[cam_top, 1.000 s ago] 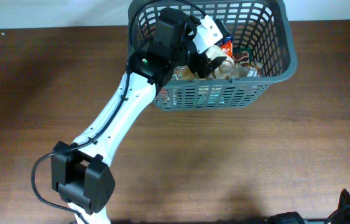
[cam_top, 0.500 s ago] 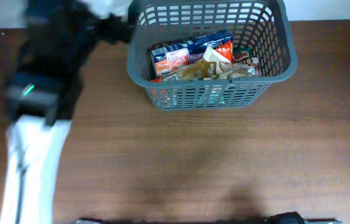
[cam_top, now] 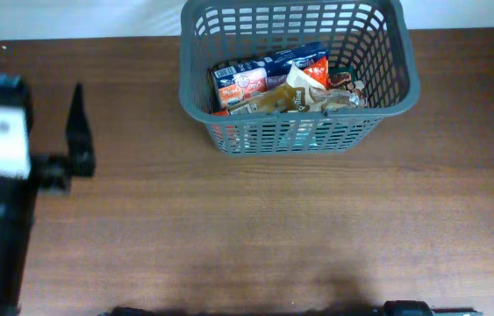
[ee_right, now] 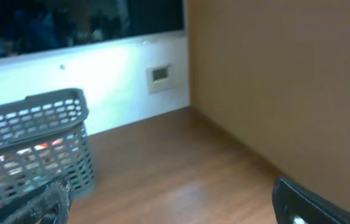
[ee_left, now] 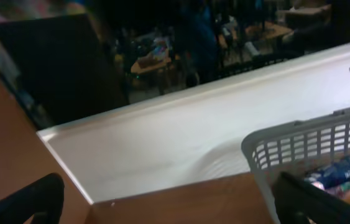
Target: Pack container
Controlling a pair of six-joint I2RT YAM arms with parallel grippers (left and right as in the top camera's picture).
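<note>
The container [cam_top: 299, 132] is a dark grey lattice basket at the back middle of the table. It holds several snack packets [cam_top: 273, 83], blue, orange and tan. My left gripper [cam_top: 73, 136] is at the far left of the table, well away from the basket, blurred, with one dark finger showing. In the left wrist view its fingers [ee_left: 168, 208] are wide apart and empty, with the basket's corner [ee_left: 299, 146] at the right. My right gripper [ee_right: 178, 205] is open and empty above bare wood, with the basket [ee_right: 32, 146] to its left. It is out of the overhead view.
The brown wooden table [cam_top: 273, 228] stretches in front of the basket. A white wall [ee_left: 181, 143] runs along the table's back edge, with a small socket plate [ee_right: 159, 76] on it. A tan panel [ee_right: 286, 81] stands at the right.
My left arm has pulled out of the basket and swung to the far left of the table. The packets in the basket now show uncovered.
</note>
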